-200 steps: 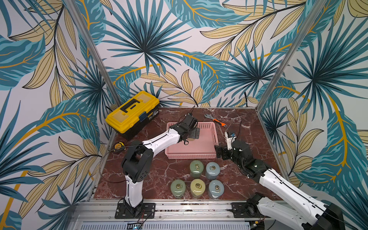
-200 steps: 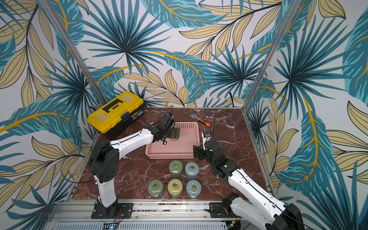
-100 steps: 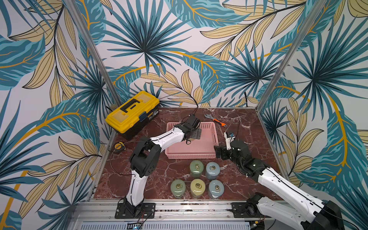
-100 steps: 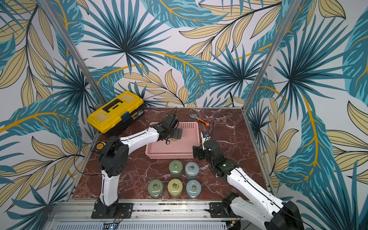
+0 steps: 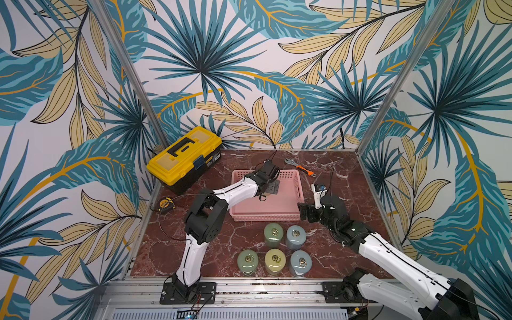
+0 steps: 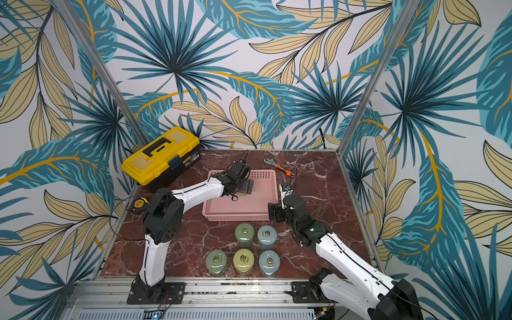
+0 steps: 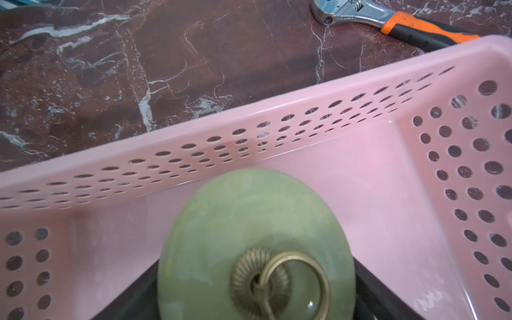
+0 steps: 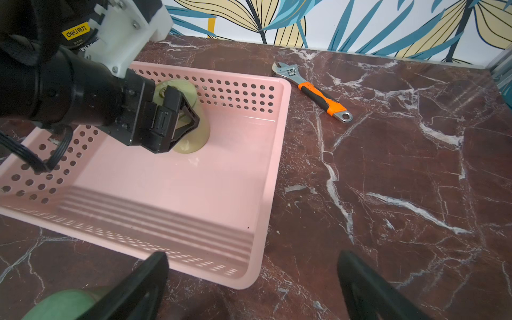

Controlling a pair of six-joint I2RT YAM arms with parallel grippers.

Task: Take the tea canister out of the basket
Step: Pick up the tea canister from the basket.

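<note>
The pink basket (image 5: 266,217) (image 6: 238,217) sits mid-table. A pale green tea canister (image 7: 249,221) (image 8: 184,88) with a brass ring on its lid stands upright on the basket floor near the far wall (image 7: 194,133). My left gripper (image 5: 273,188) (image 6: 246,188) (image 7: 255,291) (image 8: 177,110) is down inside the basket with one black finger on each side of the canister. The lid hides whether they press on it. My right gripper (image 5: 304,213) (image 6: 274,213) (image 8: 252,257) hangs open and empty just outside the basket's near right corner.
Several more canisters (image 5: 274,235) (image 6: 243,234) stand in two rows in front of the basket. A yellow toolbox (image 5: 184,155) is at the back left, a tape measure (image 5: 166,204) is by the left edge, and an orange-handled wrench (image 5: 300,167) (image 8: 318,94) lies behind the basket. Walls enclose three sides.
The left arm's elbow has swung right and forward, and its gripper has settled round the canister in the basket. The right arm has hardly moved.
</note>
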